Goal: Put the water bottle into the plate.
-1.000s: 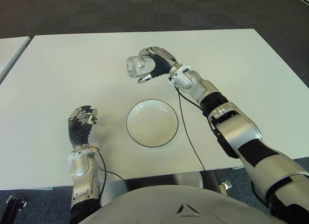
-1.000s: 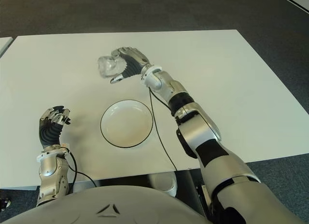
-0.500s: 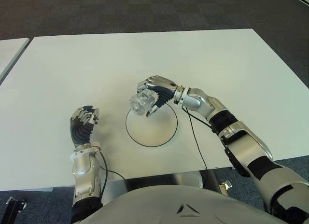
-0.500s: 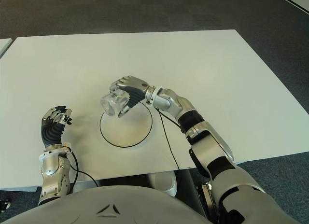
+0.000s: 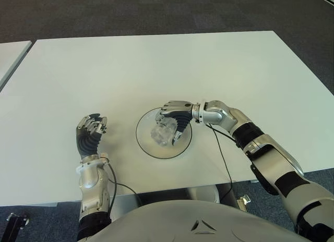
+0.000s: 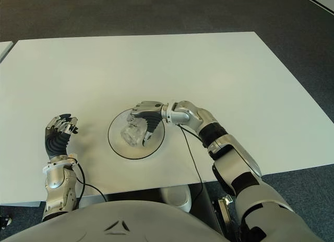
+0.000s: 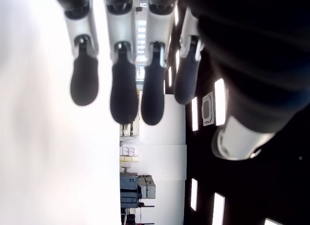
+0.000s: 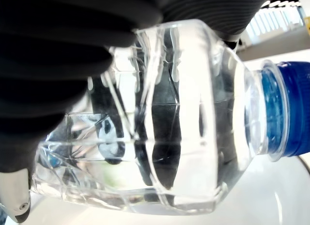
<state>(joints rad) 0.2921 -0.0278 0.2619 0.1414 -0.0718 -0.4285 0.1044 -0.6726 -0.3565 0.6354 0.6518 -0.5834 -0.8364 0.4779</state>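
Note:
A clear plastic water bottle [image 5: 162, 133] with a blue cap [image 8: 289, 111] lies on its side inside the white, dark-rimmed plate [image 5: 145, 146] in the middle of the table. My right hand [image 5: 175, 119] reaches in from the right, its dark fingers [image 8: 58, 45] still wrapped over the bottle [image 8: 160, 123]. Whether the bottle touches the plate's floor is hard to tell. My left hand [image 5: 90, 132] shows upright near the table's front edge, left of the plate, holding nothing, fingers [image 7: 123, 94] relaxed.
The white table [image 5: 104, 70] stretches wide around the plate. A black cable [image 5: 222, 158] runs from my right wrist over the front edge. Dark carpet lies beyond the table, and a second table's corner [image 5: 10, 51] shows at far left.
My right hand carried the bottle from the table's far side toward me and lowered it into the plate. The left hand stayed put.

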